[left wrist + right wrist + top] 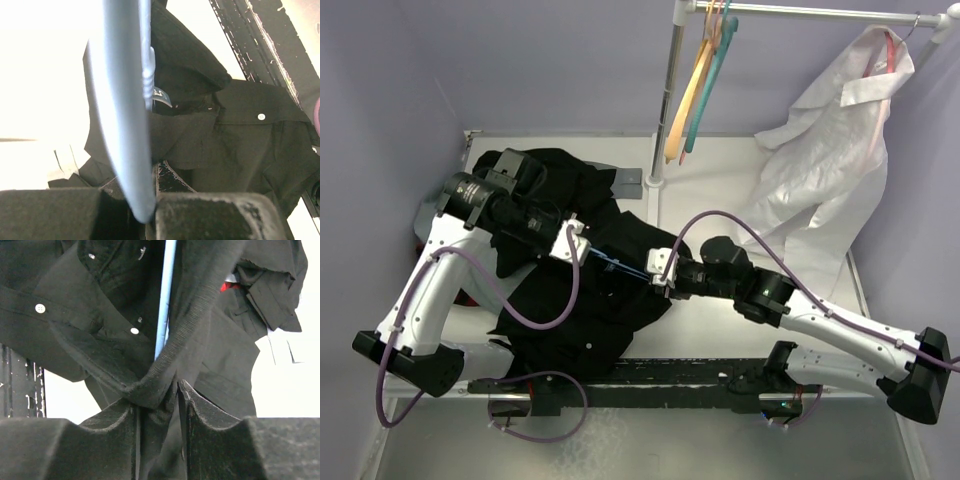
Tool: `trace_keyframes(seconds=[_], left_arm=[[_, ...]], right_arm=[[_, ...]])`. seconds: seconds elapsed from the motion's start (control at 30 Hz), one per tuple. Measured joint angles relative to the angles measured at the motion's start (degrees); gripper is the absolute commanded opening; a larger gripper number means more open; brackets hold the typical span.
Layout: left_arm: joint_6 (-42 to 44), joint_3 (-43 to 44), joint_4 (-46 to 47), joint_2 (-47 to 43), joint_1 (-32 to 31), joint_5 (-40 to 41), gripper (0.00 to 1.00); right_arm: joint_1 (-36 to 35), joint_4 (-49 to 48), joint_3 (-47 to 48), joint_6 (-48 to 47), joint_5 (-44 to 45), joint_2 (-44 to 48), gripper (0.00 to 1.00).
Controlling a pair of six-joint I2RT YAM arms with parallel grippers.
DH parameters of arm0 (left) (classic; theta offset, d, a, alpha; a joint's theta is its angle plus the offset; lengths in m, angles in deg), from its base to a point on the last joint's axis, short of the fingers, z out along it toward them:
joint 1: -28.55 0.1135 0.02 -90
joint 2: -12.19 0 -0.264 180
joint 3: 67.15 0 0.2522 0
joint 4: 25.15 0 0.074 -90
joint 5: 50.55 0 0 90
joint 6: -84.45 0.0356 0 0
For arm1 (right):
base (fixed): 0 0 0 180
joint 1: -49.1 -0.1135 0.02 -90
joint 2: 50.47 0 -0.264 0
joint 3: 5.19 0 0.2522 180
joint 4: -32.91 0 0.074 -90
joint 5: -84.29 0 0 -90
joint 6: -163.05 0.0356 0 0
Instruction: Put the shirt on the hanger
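The black shirt [575,290] lies crumpled on the table between the arms. The light-blue hanger [620,266] runs as a thin bar between the two grippers, partly under the cloth. My left gripper [572,243] is shut on the hanger's arm [125,130], which fills the left wrist view above the shirt [235,135]. My right gripper [660,272] is closing on a fold of the shirt's collar edge [165,375]; the hanger bar [164,300] rises just behind that fold, among the small white buttons [40,308].
A rail on a pole [665,100] at the back holds orange and teal hangers [698,90] and a white garment [840,150] on a pink hanger. A black slotted bar [660,378] lies along the near table edge. Red cloth [227,286] shows under the shirt.
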Motion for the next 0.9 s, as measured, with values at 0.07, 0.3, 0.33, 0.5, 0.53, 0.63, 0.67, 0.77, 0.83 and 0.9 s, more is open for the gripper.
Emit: trace_keyframes(seconds=[0.07, 0.3, 0.33, 0.5, 0.53, 0.63, 0.67, 0.77, 0.83, 0.9], left_arm=[[0.22, -0.46, 0.02, 0.0, 0.0, -0.22, 0.0], [0.26, -0.72, 0.31, 0.07, 0.17, -0.26, 0.0], [0.26, -0.72, 0.37, 0.09, 0.22, -0.26, 0.0], [0.26, -0.74, 0.46, 0.11, 0.5, -0.24, 0.0], [0.26, -0.85, 0.59, 0.2, 0.48, -0.28, 0.0], [0.24, -1.49, 1.29, 0.7, 0.37, -1.27, 0.0], [0.24, -1.57, 1.68, 0.94, 0.37, -1.53, 0.0], [0.24, -1.62, 1.84, 1.33, 0.37, -1.7, 0.0], [0.24, -1.66, 1.99, 1.38, 0.37, -1.75, 0.0], [0.24, -1.7, 2.08, 1.38, 0.37, -1.75, 0.0]], right_arm=[[0.02, -0.26, 0.31, 0.0, -0.68, -0.72, 0.11], [0.7, 1.51, 3.48, 1.14, -2.23, -3.69, 0.06], [0.7, 2.03, 3.91, 1.16, -2.32, -4.02, 0.07], [0.81, 4.59, 6.75, 1.7, -3.58, -6.32, 0.13], [0.74, 4.66, 7.48, 1.81, -3.96, -6.8, 0.15], [0.57, 4.04, 11.21, 2.14, -5.7, -8.44, 0.17], [0.5, 3.41, 12.31, 2.23, -6.54, -8.7, 0.18], [0.31, 1.79, 14.36, 2.58, -8.0, -8.7, 0.18], [0.26, 0.81, 14.97, 2.62, -8.44, -8.7, 0.19], [0.26, 0.52, 14.99, 2.62, -8.68, -8.81, 0.2]])
